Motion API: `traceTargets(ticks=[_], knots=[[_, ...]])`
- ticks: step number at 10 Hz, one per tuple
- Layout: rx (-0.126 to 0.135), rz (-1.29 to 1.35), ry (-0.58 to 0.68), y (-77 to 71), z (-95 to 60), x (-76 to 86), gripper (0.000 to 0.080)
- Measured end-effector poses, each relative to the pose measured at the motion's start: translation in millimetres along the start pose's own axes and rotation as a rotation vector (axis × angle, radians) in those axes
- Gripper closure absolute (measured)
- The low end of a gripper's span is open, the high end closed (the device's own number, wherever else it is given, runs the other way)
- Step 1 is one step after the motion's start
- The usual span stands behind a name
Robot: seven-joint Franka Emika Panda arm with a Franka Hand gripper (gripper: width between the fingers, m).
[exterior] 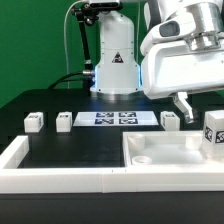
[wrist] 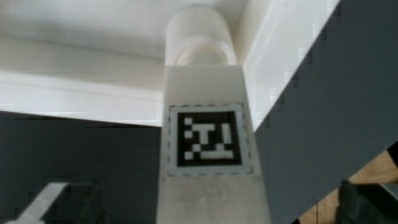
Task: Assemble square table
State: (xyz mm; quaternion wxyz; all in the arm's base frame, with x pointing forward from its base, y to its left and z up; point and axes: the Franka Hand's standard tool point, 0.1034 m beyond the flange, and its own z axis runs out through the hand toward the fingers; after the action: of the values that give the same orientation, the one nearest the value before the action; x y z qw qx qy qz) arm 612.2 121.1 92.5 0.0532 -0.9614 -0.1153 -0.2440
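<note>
The leg-fitting step seems to be running: one tagged leg is standing upright at the corner of the square table slab on the exterior view's right, apparently sitting in a recess; the pincer is hanging just above and beside it, jaws spread wide, gripping nothing; in the wrist view its fingertips are flanking the leg without touching it. Three more legs are waiting in a row on the counter near the marker board; the next move is probably calling for a square re-grasp to twist this leg home, or a reach for another.
</note>
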Motion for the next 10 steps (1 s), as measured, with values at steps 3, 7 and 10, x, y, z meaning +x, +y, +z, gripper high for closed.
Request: traceTargets(ticks=[3, 7, 10], knots=[[0.044, 0.015, -0.222, 2.4, 4.5, -1.2, 0.0151], [0.091, 0.051, -0.439, -5.3, 0.9, 3.9, 0.0151], [0.136, 0.04, -0.584, -6.3, 3.2, 3.5, 0.0151]])
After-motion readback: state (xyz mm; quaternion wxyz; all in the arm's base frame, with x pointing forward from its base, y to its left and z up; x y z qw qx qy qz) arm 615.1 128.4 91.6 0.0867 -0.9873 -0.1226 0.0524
